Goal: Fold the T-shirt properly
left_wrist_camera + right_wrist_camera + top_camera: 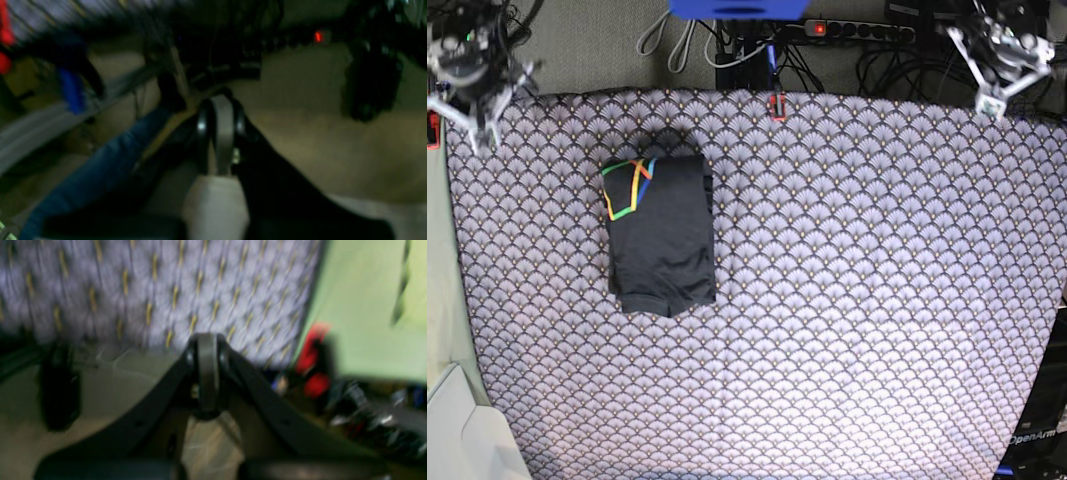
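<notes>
The dark charcoal T-shirt point(662, 235) lies folded into a compact rectangle on the left half of the table, with its coloured outline print point(627, 185) at the upper left corner. My right gripper point(479, 108) hangs at the table's far left corner, away from the shirt. In the right wrist view its fingers point(206, 340) are closed together with nothing between them. My left gripper point(990, 98) is at the far right corner. In the left wrist view its fingers point(220, 106) are also closed and empty. Both wrist views are blurred.
The fan-patterned purple-white tablecloth point(857, 300) covers the table. A red clamp point(776, 105) sits on the far edge. Behind it are cables and a power strip point(852, 30). A white object point(462, 440) is at the near left corner. A blue-jeaned leg point(100, 166) shows in the left wrist view.
</notes>
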